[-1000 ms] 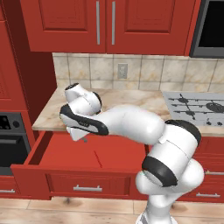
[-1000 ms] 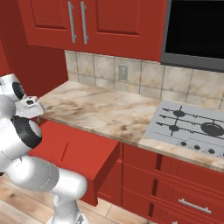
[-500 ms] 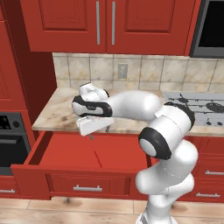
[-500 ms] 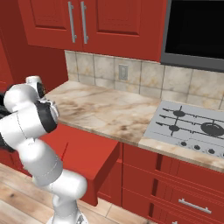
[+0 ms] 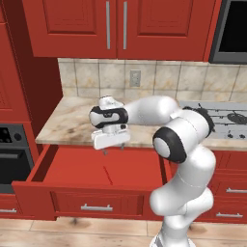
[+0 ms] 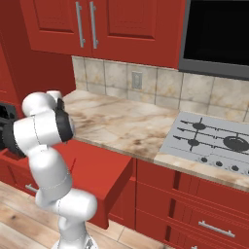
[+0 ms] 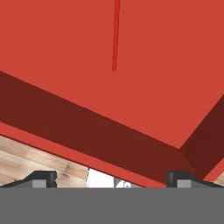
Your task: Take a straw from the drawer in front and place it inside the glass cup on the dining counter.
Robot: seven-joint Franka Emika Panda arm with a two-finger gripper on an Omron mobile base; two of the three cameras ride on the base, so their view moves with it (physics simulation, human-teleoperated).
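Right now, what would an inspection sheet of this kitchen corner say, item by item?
Surface: marbled worktop, bare where it shows.
Job's things: drawer pulled open; red straw lying flat on its floor. Glass cup: nothing seen.
Clutter: nothing seen.
Gripper: gripper open, hanging above the drawer and pointing down, apart from the straw, holding nothing.
Cables: nothing seen.
Surroundings: gas hob on the worktop, tiled backsplash with a wall outlet, red cabinet doors above, wooden floor.
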